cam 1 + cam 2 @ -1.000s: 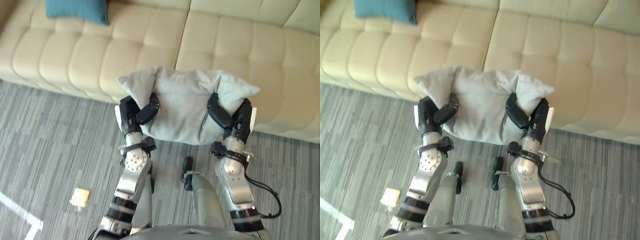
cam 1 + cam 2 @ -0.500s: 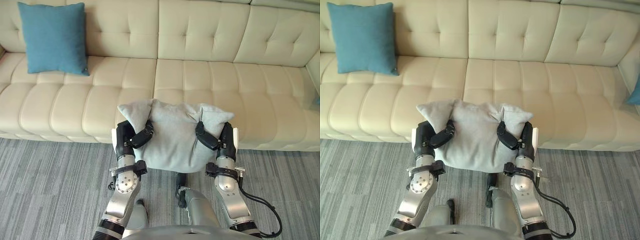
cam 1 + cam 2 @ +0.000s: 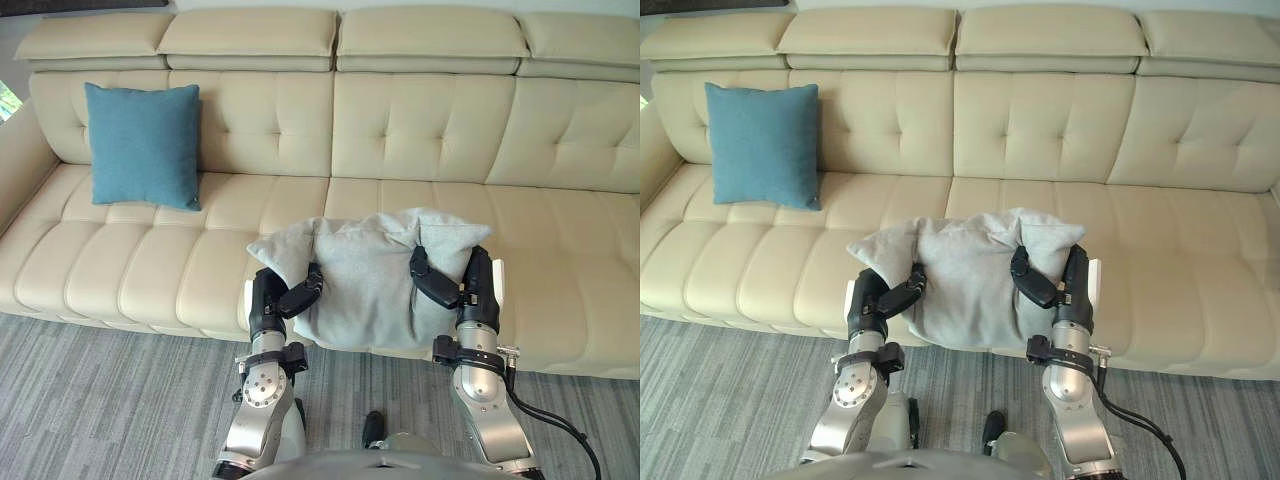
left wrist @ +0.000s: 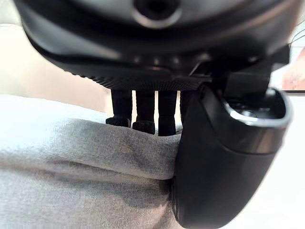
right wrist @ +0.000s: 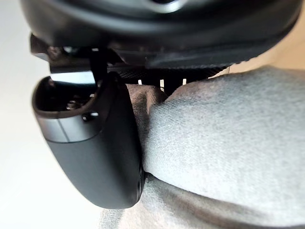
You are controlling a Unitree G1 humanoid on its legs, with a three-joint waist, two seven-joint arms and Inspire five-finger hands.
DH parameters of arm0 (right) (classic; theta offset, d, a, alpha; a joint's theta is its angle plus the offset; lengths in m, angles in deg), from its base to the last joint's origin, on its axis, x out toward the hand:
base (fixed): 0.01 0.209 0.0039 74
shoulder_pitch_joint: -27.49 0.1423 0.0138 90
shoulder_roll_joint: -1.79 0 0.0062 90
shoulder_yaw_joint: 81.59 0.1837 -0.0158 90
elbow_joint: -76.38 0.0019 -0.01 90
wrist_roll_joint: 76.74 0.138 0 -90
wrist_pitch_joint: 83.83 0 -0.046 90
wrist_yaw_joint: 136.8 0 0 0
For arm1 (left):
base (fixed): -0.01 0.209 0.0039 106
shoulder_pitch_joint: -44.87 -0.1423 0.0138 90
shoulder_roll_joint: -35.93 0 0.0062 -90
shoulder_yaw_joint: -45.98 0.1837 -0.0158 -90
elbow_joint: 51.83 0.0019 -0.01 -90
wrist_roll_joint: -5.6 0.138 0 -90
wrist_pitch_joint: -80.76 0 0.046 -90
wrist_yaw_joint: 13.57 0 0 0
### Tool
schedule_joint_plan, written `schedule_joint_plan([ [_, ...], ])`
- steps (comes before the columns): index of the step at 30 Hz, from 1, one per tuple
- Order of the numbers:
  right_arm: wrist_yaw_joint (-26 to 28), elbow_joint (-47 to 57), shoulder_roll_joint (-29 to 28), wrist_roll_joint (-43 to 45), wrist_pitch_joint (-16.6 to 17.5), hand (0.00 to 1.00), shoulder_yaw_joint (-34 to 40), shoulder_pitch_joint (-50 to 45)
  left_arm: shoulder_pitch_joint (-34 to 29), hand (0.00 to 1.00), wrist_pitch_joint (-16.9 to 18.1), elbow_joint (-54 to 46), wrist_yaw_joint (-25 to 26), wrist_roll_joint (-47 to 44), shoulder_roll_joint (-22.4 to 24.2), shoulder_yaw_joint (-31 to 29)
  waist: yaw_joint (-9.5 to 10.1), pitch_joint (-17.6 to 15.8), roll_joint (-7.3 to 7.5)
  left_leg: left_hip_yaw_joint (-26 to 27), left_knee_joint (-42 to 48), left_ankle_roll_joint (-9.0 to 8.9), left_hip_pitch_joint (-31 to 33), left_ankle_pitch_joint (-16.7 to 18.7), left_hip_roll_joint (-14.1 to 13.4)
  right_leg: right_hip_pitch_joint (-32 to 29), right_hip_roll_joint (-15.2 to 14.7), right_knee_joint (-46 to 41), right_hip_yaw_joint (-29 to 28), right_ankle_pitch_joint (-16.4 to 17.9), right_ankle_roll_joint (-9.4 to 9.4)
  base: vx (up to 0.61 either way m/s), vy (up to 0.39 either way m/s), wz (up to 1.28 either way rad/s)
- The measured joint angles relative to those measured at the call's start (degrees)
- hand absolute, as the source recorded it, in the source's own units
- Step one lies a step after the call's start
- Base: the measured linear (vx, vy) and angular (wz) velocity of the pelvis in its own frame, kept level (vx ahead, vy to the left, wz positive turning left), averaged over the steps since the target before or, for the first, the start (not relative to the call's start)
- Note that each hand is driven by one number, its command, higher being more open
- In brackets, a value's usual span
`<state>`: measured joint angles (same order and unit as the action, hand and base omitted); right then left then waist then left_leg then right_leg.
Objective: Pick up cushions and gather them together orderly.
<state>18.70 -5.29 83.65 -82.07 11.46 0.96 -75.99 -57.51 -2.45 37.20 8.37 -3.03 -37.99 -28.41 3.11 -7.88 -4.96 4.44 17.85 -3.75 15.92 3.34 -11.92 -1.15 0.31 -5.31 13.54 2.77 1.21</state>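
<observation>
Cushion (image 3: pixel 370 285), grey and plump, is held up in front of a cream sofa (image 3: pixel 430 130), about level w/ the seat's front edge. The left hand (image 3: pixel 285 298) and right hand (image 3: pixel 450 283) each clamp one side, thumb and fingers pinching the fabric. A teal cushion (image 3: pixel 143 143) leans upright against the backrest, well apart to the robot's left. This looks like the carry step: lifted, not yet placed. The next move prob. calls for lowering the grey one toward the middle of the seat, well apart from the teal one.
</observation>
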Motion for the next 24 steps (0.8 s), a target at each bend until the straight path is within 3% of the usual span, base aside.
schedule_joint_plan([
  [1,0.02,-0.86,-1.03,0.13,-0.21,0.00,0.07,-0.04,-0.08,0.00,-0.02,0.04,-0.01,-0.01,-0.66,0.04,-0.03,0.33,0.72,0.22,-0.93,-1.56,-1.04,-1.84,0.56,0.16,-0.70,-0.46,-0.85,0.38,-0.77,0.15,0.212,-0.15],
  [2,0.13,-0.85,-2.93,0.16,-0.46,0.00,0.04,-0.99,-0.44,0.00,-0.02,-0.03,0.03,0.00,-1.32,0.04,0.20,1.15,2.14,1.27,-2.58,-0.95,-2.38,-2.08,2.08,0.12,-2.14,-0.73,-1.43,0.85,-1.72,0.15,0.212,-0.13],
  [4,0.28,-0.87,-4.58,0.12,-0.53,0.00,-0.04,-1.20,-0.46,0.00,-0.02,-0.03,0.04,0.00,-2.06,0.03,0.26,1.77,3.33,2.87,-3.97,-0.28,-3.92,-2.06,3.83,0.06,-4.23,-1.61,-2.40,1.56,-3.04,0.12,0.168,-0.17],
  [7,0.59,-0.88,-4.99,0.02,-0.52,0.00,-0.03,-1.12,-0.44,0.00,0.01,-0.03,0.03,-0.02,-2.52,0.09,0.75,2.15,3.88,5.38,-4.97,0.90,-6.27,-1.11,5.40,0.06,-6.03,-2.30,-4.70,2.19,-4.35,0.07,0.133,-0.33],
  [11,0.45,-4.86,-4.80,-0.03,-0.40,0.00,0.39,0.61,-0.47,0.00,-0.01,0.13,0.03,-0.32,-3.81,1.25,0.63,1.70,5.65,7.55,-3.43,1.83,-7.98,1.45,7.38,-4.12,-8.79,-13.51,-7.74,6.12,-5.85,0.04,0.097,-0.27],
  [14,0.49,-11.01,-4.65,-0.04,-0.48,0.00,0.56,3.51,-0.45,0.00,-0.59,0.50,0.03,-0.32,-5.44,1.41,-0.60,0.98,6.95,7.54,-3.62,2.27,-9.25,1.37,7.93,-9.11,-10.11,-24.32,-8.98,6.11,-5.79,0.03,0.033,-0.05],
  [15,0.55,-12.14,-4.35,-0.03,-0.54,0.00,0.49,3.55,-0.43,0.00,-0.78,0.80,0.06,-0.33,-5.56,1.41,-0.91,0.98,7.22,7.17,-4.35,2.69,-9.80,1.35,8.14,-9.69,-9.88,-24.98,-10.36,7.54,-4.11,0.03,-0.041,0.09],
  [17,0.67,-12.16,-4.31,-0.04,-0.59,0.00,0.31,3.55,-0.15,0.00,-0.78,1.19,0.17,-0.33,-5.59,1.41,-1.08,0.89,7.32,6.36,-4.84,2.76,-9.76,1.24,8.49,-9.79,-8.92,-22.71,-11.76,8.59,-2.87,0.00,-0.087,0.32],
  [18,0.70,-12.23,-4.12,-0.04,-0.58,0.00,0.32,3.56,0.04,0.00,-0.77,1.42,0.17,-0.33,-5.93,1.43,-1.89,1.06,7.73,4.54,-4.96,2.23,-9.31,0.88,9.71,-9.60,-7.48,-17.33,-13.82,7.87,-3.57,0.00,-0.102,0.74],
  [19,0.66,-12.71,-3.51,-0.09,-0.56,0.00,0.41,3.85,0.47,0.00,-0.77,2.38,0.17,-0.31,-5.82,1.82,-2.79,1.17,7.26,2.72,-4.46,1.93,-8.80,0.64,10.34,-9.08,-7.45,-16.86,-12.92,7.16,-4.98,0.02,-0.091,0.77],
  [21,1.20,-13.27,-1.84,-0.08,-0.64,0.00,0.38,4.50,0.48,0.00,-0.80,2.79,0.11,-0.31,-5.98,2.19,-1.91,1.10,5.60,0.64,-5.14,1.28,-8.63,0.22,9.17,-7.60,-6.03,-13.49,-11.79,5.74,-4.14,0.07,-0.071,0.25],
  [24,1.44,-13.21,-1.86,-0.08,-0.73,0.00,0.44,4.75,0.52,0.00,-0.79,2.79,0.04,-0.34,-6.06,2.20,-1.56,1.18,5.51,-0.09,-8.37,0.21,-9.72,-1.06,7.81,-5.50,-4.32,-9.25,-10.65,4.05,-3.26,0.09,-0.116,0.07],
])
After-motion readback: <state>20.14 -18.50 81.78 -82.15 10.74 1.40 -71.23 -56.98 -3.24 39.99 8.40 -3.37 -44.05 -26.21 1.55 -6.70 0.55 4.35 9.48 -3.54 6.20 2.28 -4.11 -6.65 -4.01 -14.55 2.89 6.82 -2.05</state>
